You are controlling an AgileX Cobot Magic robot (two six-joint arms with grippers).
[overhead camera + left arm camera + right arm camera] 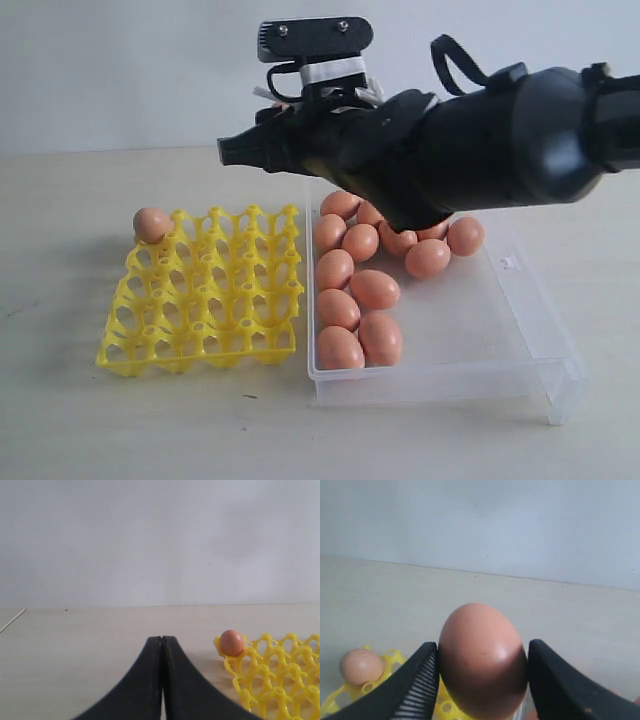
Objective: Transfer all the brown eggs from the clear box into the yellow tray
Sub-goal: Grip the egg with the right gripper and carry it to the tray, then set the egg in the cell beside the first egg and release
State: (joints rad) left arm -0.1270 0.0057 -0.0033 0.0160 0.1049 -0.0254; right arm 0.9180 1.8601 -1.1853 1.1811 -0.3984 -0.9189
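Right end effector [482, 649] is clamped on one brown egg [482, 670], jaws spread wide against its sides, raised over the far edge of the yellow tray [200, 300]. A single egg [152, 224] sits in the tray's far-left corner cup (as seen from the exterior view). The remaining eggs [374, 289] lie loose in the clear box [480, 330], just beside the tray on the table [60, 420]. Left end effector [161, 642] is fully closed, gripping nothing.

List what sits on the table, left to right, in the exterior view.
The yellow tray, with one brown egg in its far left corner cup → the cluster of brown eggs → the bare right part of the clear box.
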